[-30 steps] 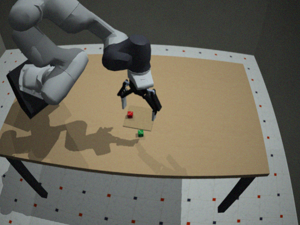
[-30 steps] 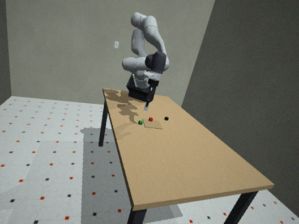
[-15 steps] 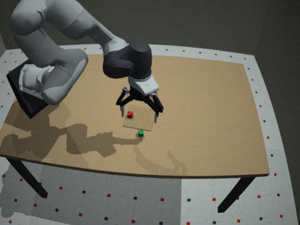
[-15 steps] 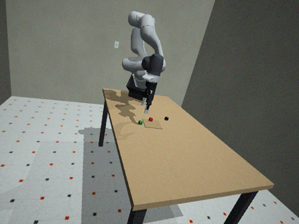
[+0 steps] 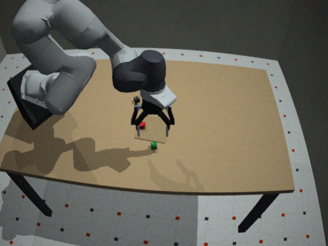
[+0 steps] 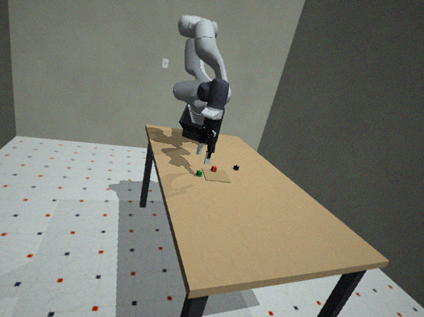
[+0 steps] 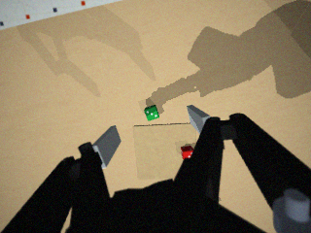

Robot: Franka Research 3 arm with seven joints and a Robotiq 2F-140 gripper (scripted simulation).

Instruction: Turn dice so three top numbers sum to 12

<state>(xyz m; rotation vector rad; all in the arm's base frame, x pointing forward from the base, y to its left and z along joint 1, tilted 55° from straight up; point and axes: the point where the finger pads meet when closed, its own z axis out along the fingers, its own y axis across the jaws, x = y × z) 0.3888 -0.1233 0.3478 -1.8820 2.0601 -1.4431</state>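
My gripper (image 5: 152, 132) (image 6: 203, 157) (image 7: 153, 123) is open and empty, its fingers apart above the mat. The thin tan mat (image 5: 153, 136) (image 6: 219, 178) (image 7: 151, 162) lies flat on the table. A red die (image 5: 142, 125) (image 6: 213, 168) (image 7: 187, 151) sits on the mat near one side, partly hidden by a finger in the wrist view. A green die (image 5: 154, 145) (image 6: 199, 173) (image 7: 152, 113) lies on the table just off the mat's edge; its top seems to show three pips. A black die (image 5: 136, 99) (image 6: 236, 167) lies on the table off the mat, behind the gripper in the top view.
The wooden table (image 5: 225, 127) (image 6: 260, 219) (image 7: 63, 112) carries the mat and dice. The arm's base (image 5: 33, 98) (image 6: 192, 127) stands at one end of the table. The arm's shadow falls across the table beside the green die.
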